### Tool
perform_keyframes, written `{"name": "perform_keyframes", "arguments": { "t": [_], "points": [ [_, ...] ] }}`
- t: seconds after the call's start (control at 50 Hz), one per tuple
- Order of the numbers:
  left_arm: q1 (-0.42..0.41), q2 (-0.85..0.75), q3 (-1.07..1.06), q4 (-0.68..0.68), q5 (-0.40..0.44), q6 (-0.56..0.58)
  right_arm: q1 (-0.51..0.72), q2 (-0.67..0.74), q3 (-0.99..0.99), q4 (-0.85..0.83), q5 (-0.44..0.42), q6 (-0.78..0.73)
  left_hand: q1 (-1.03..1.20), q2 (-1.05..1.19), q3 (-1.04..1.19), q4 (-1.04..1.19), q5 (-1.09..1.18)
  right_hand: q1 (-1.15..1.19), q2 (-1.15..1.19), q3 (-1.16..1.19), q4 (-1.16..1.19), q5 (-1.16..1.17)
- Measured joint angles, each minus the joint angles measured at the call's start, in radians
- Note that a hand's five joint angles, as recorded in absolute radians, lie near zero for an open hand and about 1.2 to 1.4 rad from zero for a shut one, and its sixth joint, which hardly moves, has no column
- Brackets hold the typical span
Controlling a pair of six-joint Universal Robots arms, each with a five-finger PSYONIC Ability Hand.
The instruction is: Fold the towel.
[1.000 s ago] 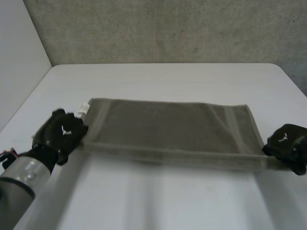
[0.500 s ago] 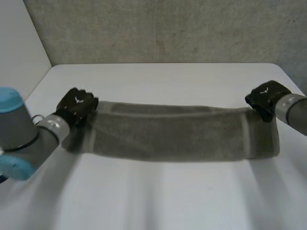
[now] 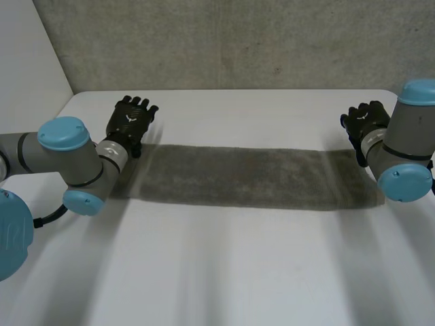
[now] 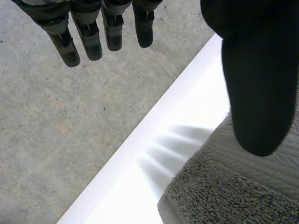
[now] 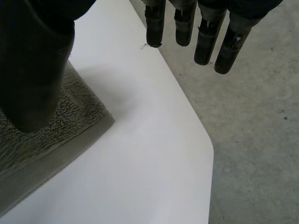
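The grey-green towel (image 3: 245, 178) lies flat on the white table (image 3: 224, 272) as a long narrow folded strip running left to right. My left hand (image 3: 131, 120) hovers just past the strip's far left corner, fingers straight and spread, holding nothing. In the left wrist view the fingers (image 4: 88, 35) and thumb (image 4: 254, 84) stand apart above the towel's corner (image 4: 219, 191). My right hand (image 3: 363, 122) is open past the far right corner. In the right wrist view its fingers (image 5: 205, 35) and thumb (image 5: 35, 70) stand apart over the towel's corner (image 5: 56, 135).
The table's far edge (image 3: 231, 91) runs close behind both hands, with a grey concrete floor (image 3: 231, 41) beyond it. The table's rounded far right corner (image 5: 205, 140) lies beside my right hand. Bare white tabletop stretches in front of the towel.
Both hands carried the towel's near edge over to the far edge, folding it into a narrow strip. They have now let go, opened and moved clear past the far corners.
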Motion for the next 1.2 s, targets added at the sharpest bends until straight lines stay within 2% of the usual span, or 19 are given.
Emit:
{"name": "perform_keyframes", "arguments": {
  "t": [0.16, 0.34, 0.42, 0.5, 0.64, 0.74, 0.86, 1.02, 1.06, 1.1, 1.14, 1.2],
  "points": [
    [-0.001, 0.094, -0.072, -0.007, -0.027, -0.002, -0.002, -0.125, 0.069, 0.007, 0.002, 0.047, -0.023, -0.023, -0.023, -0.024, -0.014, 0.0, 0.0, 0.0, 0.0, 0.0],
    [0.007, 0.369, -0.355, -0.004, -0.045, -0.034, -0.014, -0.389, 0.335, 0.017, -0.029, 0.068, -0.027, -0.026, -0.028, -0.028, -0.015, 0.0, 0.0, 0.0, 0.0, 0.0],
    [0.011, 0.473, -0.474, -0.001, -0.043, -0.1, -0.019, -0.454, 0.44, 0.035, -0.06, 0.066, -0.027, -0.026, -0.028, -0.028, -0.015, -0.001, 0.0, 0.0, 0.0, 0.0],
    [0.016, 0.554, -0.58, -0.006, -0.042, -0.257, -0.05, -0.492, 0.546, 0.07, -0.118, 0.07, -0.027, -0.026, -0.028, -0.028, -0.015, 0.06, 0.043, 0.043, 0.024, 0.064],
    [0.022, 0.574, -0.646, -0.009, -0.038, -0.514, -0.119, -0.457, 0.629, 0.06, -0.226, 0.119, -0.027, -0.026, -0.028, -0.028, -0.015, 0.222, 0.204, 0.208, 0.196, 0.241],
    [0.024, 0.564, -0.667, -0.002, -0.036, -0.602, -0.153, -0.387, 0.64, -0.021, -0.273, 0.212, -0.027, -0.026, -0.028, -0.028, -0.015, 0.286, 0.268, 0.27, 0.249, 0.292],
    [0.035, 0.56, -0.702, 0.034, -0.036, -0.616, -0.173, -0.31, 0.639, -0.117, -0.29, 0.279, -0.027, -0.026, -0.028, -0.028, -0.015, 0.336, 0.309, 0.32, 0.301, 0.342],
    [0.047, 0.562, -0.737, 0.097, -0.036, -0.606, -0.181, -0.265, 0.631, -0.16, -0.289, 0.279, -0.027, -0.026, -0.028, -0.028, -0.015, 0.44, 0.424, 0.426, 0.409, 0.443],
    [0.048, 0.562, -0.74, 0.106, -0.036, -0.605, -0.183, -0.258, 0.628, -0.163, -0.288, 0.276, -0.027, -0.026, -0.028, -0.028, -0.015, 0.579, 0.568, 0.567, 0.534, 0.57],
    [0.048, 0.563, -0.743, 0.114, -0.036, -0.604, -0.185, -0.249, 0.622, -0.164, -0.285, 0.273, -0.027, -0.026, -0.028, -0.028, -0.015, 0.907, 0.901, 0.872, 0.859, 0.889],
    [0.048, 0.564, -0.745, 0.116, -0.036, -0.604, -0.189, -0.246, 0.616, -0.164, -0.28, 0.273, -0.027, -0.026, -0.028, -0.028, -0.015, 1.06, 1.054, 1.037, 1.03, 1.05],
    [0.048, 0.565, -0.746, 0.117, -0.036, -0.604, -0.203, -0.243, 0.603, -0.162, -0.265, 0.274, -0.027, -0.026, -0.028, -0.028, -0.016, 1.088, 1.079, 1.072, 1.074, 1.089]
  ]
}}
